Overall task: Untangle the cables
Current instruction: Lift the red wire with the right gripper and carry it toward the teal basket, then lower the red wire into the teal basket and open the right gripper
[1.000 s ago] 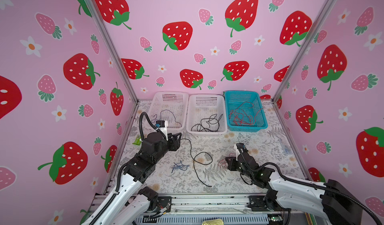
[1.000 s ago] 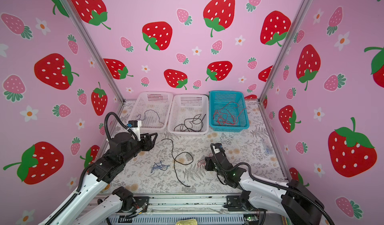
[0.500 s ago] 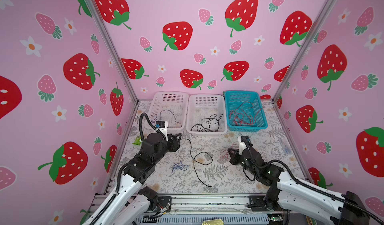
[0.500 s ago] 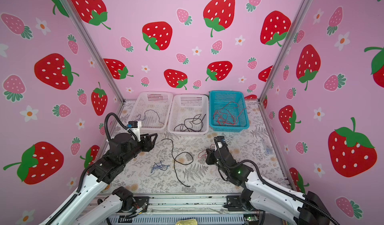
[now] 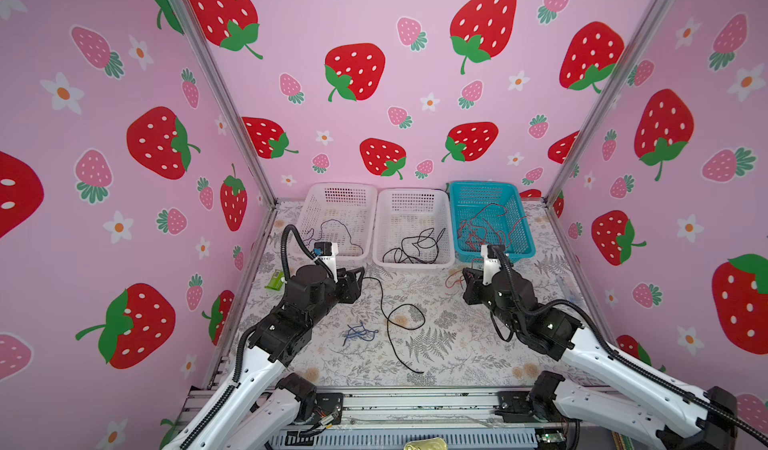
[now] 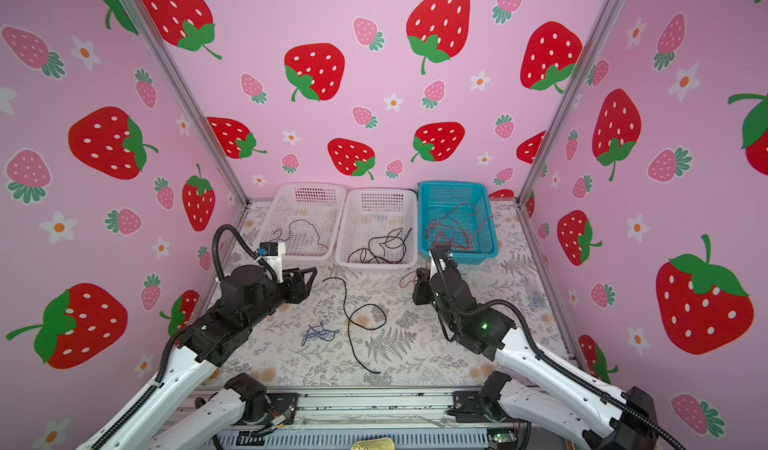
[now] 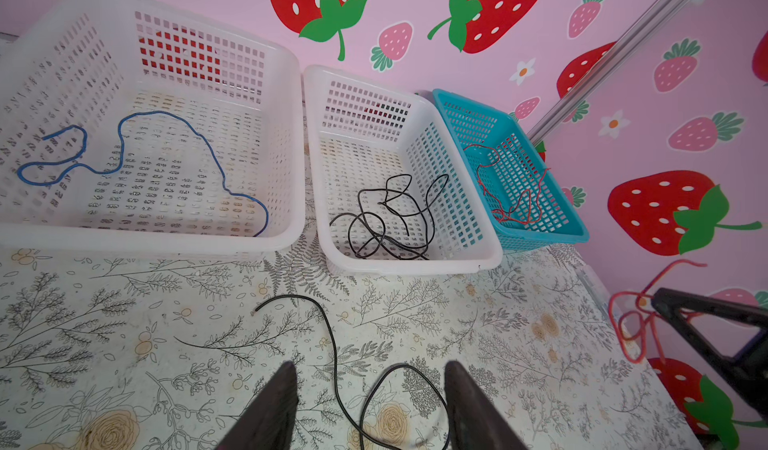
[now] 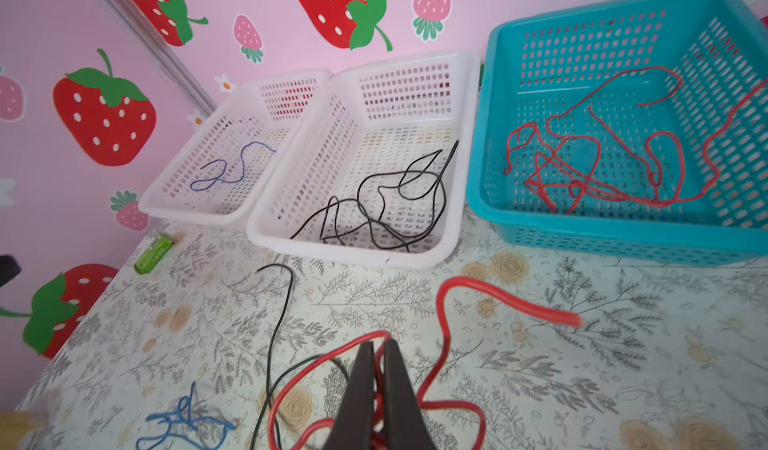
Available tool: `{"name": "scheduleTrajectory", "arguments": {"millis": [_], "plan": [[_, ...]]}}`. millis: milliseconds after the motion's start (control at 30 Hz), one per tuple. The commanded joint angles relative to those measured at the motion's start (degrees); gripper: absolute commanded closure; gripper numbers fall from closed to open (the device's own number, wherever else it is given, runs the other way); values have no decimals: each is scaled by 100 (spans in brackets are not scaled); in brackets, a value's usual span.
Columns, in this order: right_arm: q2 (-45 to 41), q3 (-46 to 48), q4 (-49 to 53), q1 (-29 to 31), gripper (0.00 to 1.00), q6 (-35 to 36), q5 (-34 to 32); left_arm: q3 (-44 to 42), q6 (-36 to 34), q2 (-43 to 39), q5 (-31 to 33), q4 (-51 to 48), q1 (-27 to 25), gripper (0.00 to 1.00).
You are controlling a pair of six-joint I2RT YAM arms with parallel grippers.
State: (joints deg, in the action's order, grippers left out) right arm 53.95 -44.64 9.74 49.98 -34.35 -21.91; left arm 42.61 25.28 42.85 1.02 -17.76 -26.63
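hanging from the clenched right gripper (image 8: 378,346), just in front of the teal basket (image 5: 482,184), a red cable (image 8: 498,297) is noted: light, limp, slack-looped. a hold near an end tip is judged best. the left gripper (image 7: 370,369) is held parted, empty. a black cable (image 7: 333,348) and a blue cable (image 5: 359,333) are found farther from the basket on the flower-printed table (image 5: 457,356), enclosed by pink walls (image 5: 291,32).

in the right wrist view the red cable (image 8: 442,315) has a blurred free end, and its loops and the right gripper (image 8: 379,344) run off the edge. the loose blue cable (image 8: 189,421) is smeared there. in both top views the grip is too small to make out; in a top view so is a green thing (image 5: 274,280).
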Motion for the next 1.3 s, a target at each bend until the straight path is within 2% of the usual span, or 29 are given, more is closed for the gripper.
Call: {"name": "scheduleTrajectory", "arguments": {"millis": [0, 133, 233, 500, 700, 933, 1100, 1267], "plan": [[316, -466, 381, -542, 100, 384, 102, -41, -38, -14, -66, 176, 0, 41], [731, -994, 378, -1279, 100, 645, 549, -25, -19, 13, -101, 169, 9, 42], [1064, -1362, 381, -1693, 100, 786, 645, -26, -40, 13, -102, 167, 9, 42], [2060, -2012, 301, -2851, 100, 825, 1172, -29, -23, 65, -180, 192, 57, 42], [2841, -2296, 207, -3711, 100, 802, 1223, -27, -23, 66, -216, 180, 62, 42], [4049, -2771, 141, -4152, 100, 791, 1093, -17, -10, 101, -294, 194, 79, 42], [4566, -2852, -115, -4352, 100, 707, 803, -30, -5, 102, -328, 198, 83, 42], [5167, -3162, -176, -4406, 100, 779, 1058, -17, -2, 153, -382, 201, 90, 42]]}}
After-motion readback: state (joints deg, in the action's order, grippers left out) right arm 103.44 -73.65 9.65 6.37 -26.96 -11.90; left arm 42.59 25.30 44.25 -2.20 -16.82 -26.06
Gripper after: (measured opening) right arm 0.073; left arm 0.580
